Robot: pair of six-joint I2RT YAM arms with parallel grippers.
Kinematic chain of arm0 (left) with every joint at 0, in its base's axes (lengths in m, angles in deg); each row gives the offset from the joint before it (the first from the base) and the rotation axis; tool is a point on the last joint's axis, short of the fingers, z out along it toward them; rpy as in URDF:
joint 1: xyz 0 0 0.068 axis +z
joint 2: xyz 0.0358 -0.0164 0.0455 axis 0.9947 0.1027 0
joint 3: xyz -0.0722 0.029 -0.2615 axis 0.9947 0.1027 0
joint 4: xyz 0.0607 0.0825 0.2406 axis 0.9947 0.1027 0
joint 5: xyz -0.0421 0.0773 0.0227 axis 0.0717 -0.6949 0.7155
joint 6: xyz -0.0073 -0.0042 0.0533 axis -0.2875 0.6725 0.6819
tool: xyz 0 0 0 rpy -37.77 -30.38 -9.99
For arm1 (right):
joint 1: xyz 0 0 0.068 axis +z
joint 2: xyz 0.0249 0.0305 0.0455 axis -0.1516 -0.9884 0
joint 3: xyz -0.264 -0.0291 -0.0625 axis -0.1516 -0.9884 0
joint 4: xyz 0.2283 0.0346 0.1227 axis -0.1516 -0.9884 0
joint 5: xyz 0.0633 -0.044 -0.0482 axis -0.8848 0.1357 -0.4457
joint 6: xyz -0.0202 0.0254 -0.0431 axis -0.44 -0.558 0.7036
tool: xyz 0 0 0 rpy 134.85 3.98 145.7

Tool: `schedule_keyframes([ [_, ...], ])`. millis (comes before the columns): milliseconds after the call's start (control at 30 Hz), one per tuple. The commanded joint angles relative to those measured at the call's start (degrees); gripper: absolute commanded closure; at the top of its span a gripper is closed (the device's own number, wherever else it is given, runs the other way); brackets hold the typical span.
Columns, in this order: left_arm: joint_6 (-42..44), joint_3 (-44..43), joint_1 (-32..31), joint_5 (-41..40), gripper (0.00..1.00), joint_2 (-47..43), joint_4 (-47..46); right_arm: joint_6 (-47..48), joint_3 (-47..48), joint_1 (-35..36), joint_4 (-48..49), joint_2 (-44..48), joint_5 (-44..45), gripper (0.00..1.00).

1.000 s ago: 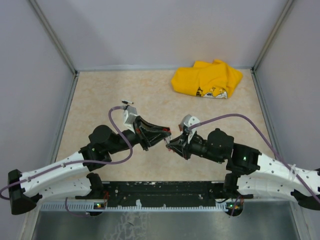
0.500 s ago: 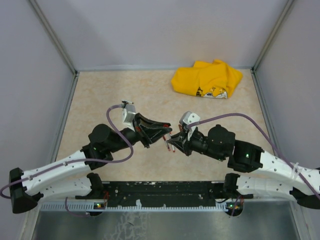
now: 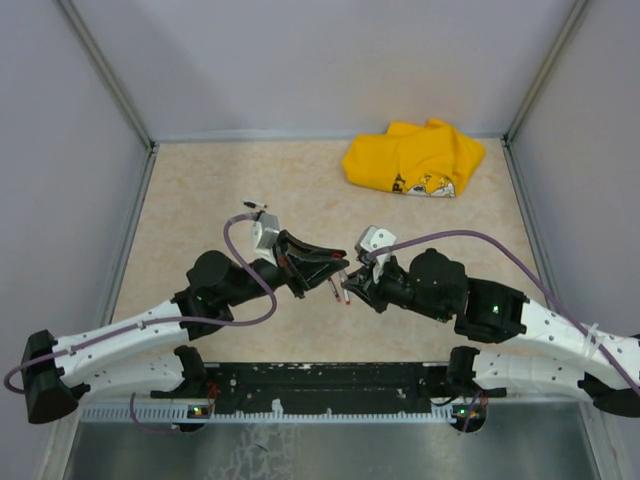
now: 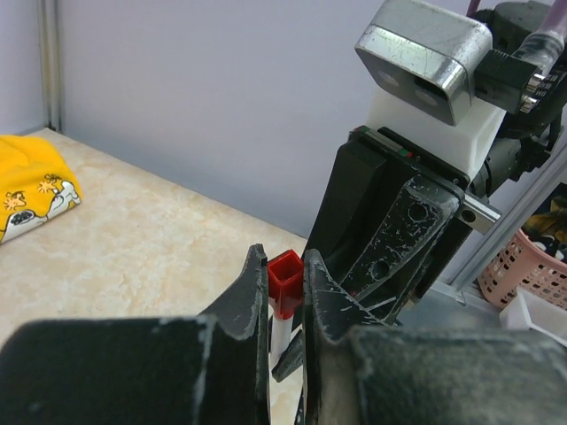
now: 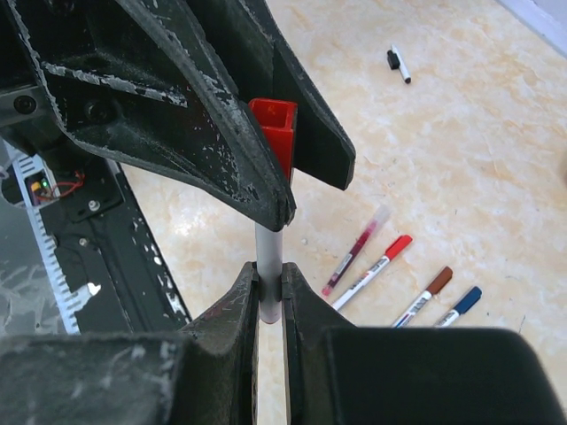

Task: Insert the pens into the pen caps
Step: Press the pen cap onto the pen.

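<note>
A white-barrelled pen [image 5: 268,266] is held upright above the table between both grippers. My right gripper [image 5: 268,285] is shut on its lower barrel. My left gripper [image 4: 285,288] is shut on the red pen cap [image 4: 285,282], and the white barrel [image 4: 280,332] runs straight down out of the cap. In the right wrist view the red cap [image 5: 276,133] sits between the left fingers [image 5: 204,133]. From above, the left gripper [image 3: 338,270] and right gripper [image 3: 347,291] meet tip to tip at the table's middle, with the pen [image 3: 337,289] between them.
Several more pens lie on the table under the arms: one clear-capped [image 5: 354,251], one red-capped [image 5: 374,269], one brown-capped [image 5: 426,294], one blue-capped [image 5: 461,304]. A short black pen [image 5: 398,63] lies farther off. A yellow cloth [image 3: 415,160] is crumpled at the back right.
Both grippers have shifted slightly sideways while still meeting tip to tip. The pen's red end now shows between them from above. Neither grip has changed.
</note>
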Motion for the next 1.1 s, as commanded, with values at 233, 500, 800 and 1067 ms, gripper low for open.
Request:
schedule_keyframes([
  [233, 0.0, 9.3, -2.1, 12.0, 1.00, 7.8, 26.7, 1.9, 11.0, -1.3, 38.0, 3.1, 9.4, 1.00],
  [500, 0.0, 9.6, -2.1, 11.7, 1.00, 7.6, 26.3, 2.0, 11.1, -1.3, 36.1, 3.0, 9.3, 1.00],
  [800, 0.1, 6.4, -2.1, 9.6, 1.00, 4.1, 28.7, -3.3, 1.1, -1.2, 32.8, 7.9, 7.8, 1.00],
  [1067, 0.4, 3.1, -2.1, 7.1, 1.00, 1.5, 30.3, -7.2, -5.5, -1.3, 29.0, 10.7, 5.2, 1.00],
])
